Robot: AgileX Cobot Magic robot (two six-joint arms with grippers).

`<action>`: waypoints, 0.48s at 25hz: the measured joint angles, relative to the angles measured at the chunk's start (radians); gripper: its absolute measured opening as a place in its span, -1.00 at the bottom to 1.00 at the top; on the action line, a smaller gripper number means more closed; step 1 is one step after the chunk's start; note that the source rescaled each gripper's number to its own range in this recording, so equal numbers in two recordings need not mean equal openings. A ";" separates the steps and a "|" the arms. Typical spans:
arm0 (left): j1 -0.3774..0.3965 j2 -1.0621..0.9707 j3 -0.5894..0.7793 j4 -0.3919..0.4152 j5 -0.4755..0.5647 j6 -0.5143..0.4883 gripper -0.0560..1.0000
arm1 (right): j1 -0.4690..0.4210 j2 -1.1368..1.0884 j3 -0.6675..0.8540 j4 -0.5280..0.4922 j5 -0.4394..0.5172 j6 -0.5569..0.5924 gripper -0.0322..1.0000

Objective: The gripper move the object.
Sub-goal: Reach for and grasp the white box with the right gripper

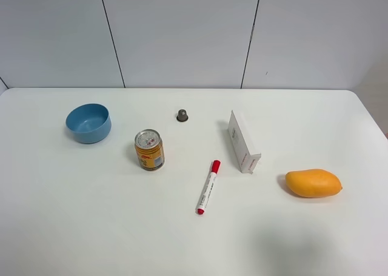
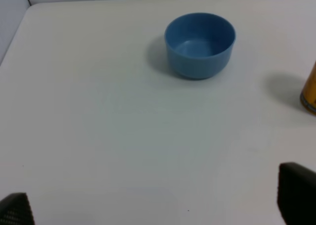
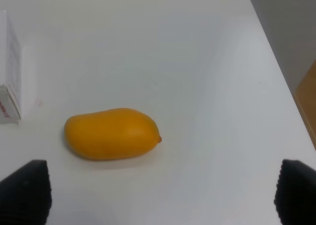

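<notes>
The long white carton (image 1: 244, 141) with red print at its near end stands on its long edge right of the table's middle. Its end also shows in the right wrist view (image 3: 10, 86). Neither arm shows in the exterior high view. My right gripper (image 3: 160, 195) is open and empty, its two black fingertips (image 3: 24, 190) wide apart, over the table short of the mango and away from the carton. My left gripper (image 2: 157, 207) is open and empty, its fingertips (image 2: 298, 193) wide apart, over bare table short of the blue bowl.
An orange mango (image 1: 313, 182) lies right of the carton, also in the right wrist view (image 3: 112, 133). A red-capped marker (image 1: 208, 187), a yellow can (image 1: 149, 149), a small grey cap (image 1: 182, 114) and a blue bowl (image 1: 88, 122) sit on the white table (image 1: 91, 227). The table's right edge (image 3: 281, 81) is near.
</notes>
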 joint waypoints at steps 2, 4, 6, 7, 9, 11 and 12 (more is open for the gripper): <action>0.000 0.000 0.000 0.000 0.000 0.000 1.00 | 0.000 0.000 0.000 0.000 0.000 0.000 0.76; 0.000 0.000 0.000 0.000 0.000 0.000 1.00 | 0.000 0.000 0.000 0.000 0.000 0.000 0.76; 0.000 0.000 0.000 0.000 0.000 0.000 1.00 | 0.000 0.000 0.000 0.000 0.000 0.000 0.76; 0.000 0.000 0.000 0.000 0.000 0.000 1.00 | 0.000 0.000 0.000 0.000 0.000 0.000 0.76; 0.000 0.000 0.000 0.000 0.000 0.000 1.00 | 0.000 0.000 0.000 0.000 0.000 0.000 0.76; 0.000 0.000 0.000 0.000 0.000 0.000 1.00 | 0.000 0.000 0.000 0.000 0.000 0.000 0.76; 0.000 0.000 0.000 0.000 0.000 0.000 1.00 | 0.000 0.000 0.000 0.000 0.000 0.000 0.76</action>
